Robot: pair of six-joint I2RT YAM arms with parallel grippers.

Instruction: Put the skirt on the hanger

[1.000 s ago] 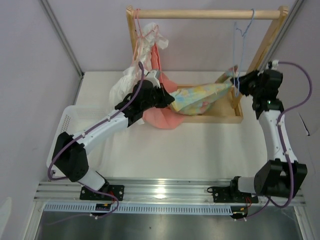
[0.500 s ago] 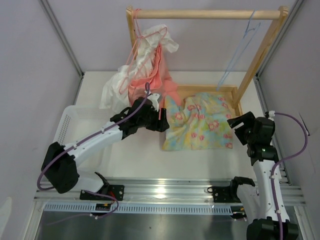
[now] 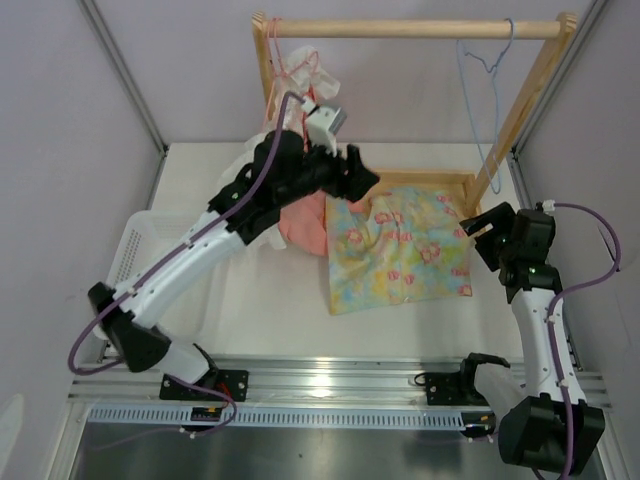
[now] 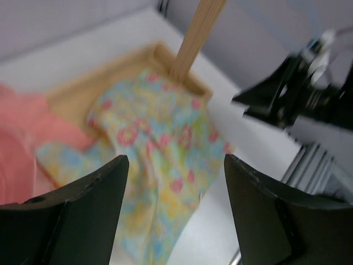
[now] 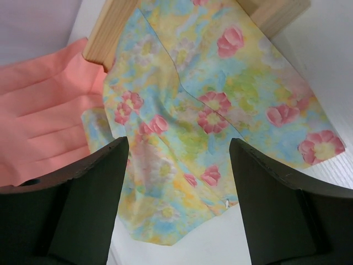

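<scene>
1. This is a robotics lab test cell, not a home or a shop.
2. A left arm and a right arm are bolted to a metal rail at the near edge of a white table, with purple cables looping along them.
3. Plain pale wall panels held by metal posts box the table in.
4. The only homelike things are a wooden rack and a white basket, both set on the table, and some clothes and hangers.
</scene>
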